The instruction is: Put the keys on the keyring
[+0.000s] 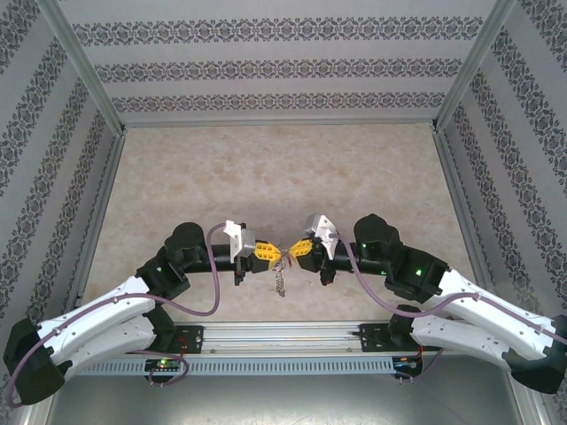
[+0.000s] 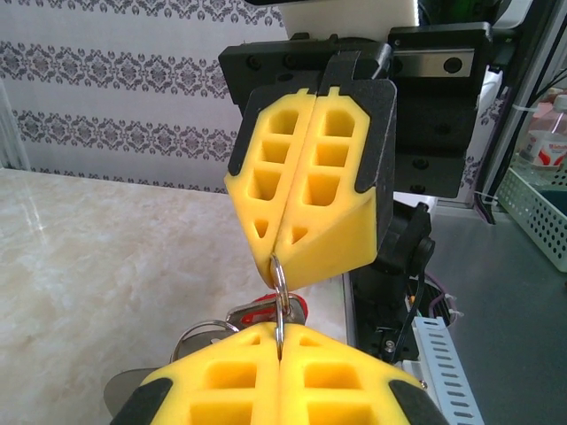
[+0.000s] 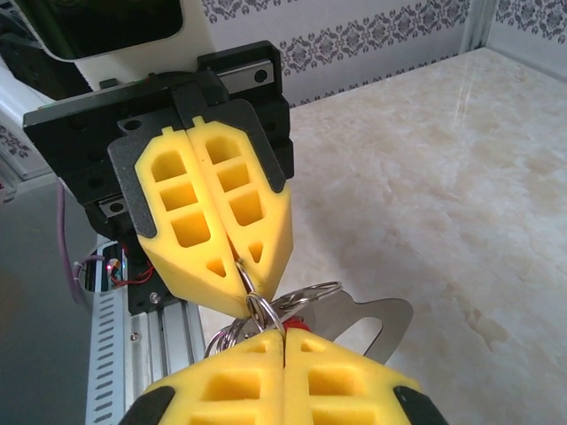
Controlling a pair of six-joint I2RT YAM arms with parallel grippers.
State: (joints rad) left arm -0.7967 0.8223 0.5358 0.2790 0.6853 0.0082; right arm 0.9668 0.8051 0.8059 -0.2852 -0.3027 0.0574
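Observation:
Above the table's near middle, my left gripper [image 1: 271,255] and right gripper [image 1: 295,251] meet tip to tip. Each is shut on its own silver ring, and the two rings are linked across the small gap between them. In the left wrist view my left gripper [image 2: 280,343] pinches the lower ring and the right gripper [image 2: 273,258] the upper one. A key with a red head [image 2: 297,310] hangs behind the rings. In the right wrist view more rings [image 3: 312,295] and a flat grey metal tab with an oval cut-out [image 3: 383,320] hang below. A short chain [image 1: 281,283] dangles under the tips.
A beige marbled tabletop [image 1: 283,177] lies under the arms, walled by patterned panels [image 1: 283,66] on three sides. A slotted metal rail [image 1: 283,336] runs along the near edge between the arm bases. A white basket [image 2: 536,208] stands off to one side.

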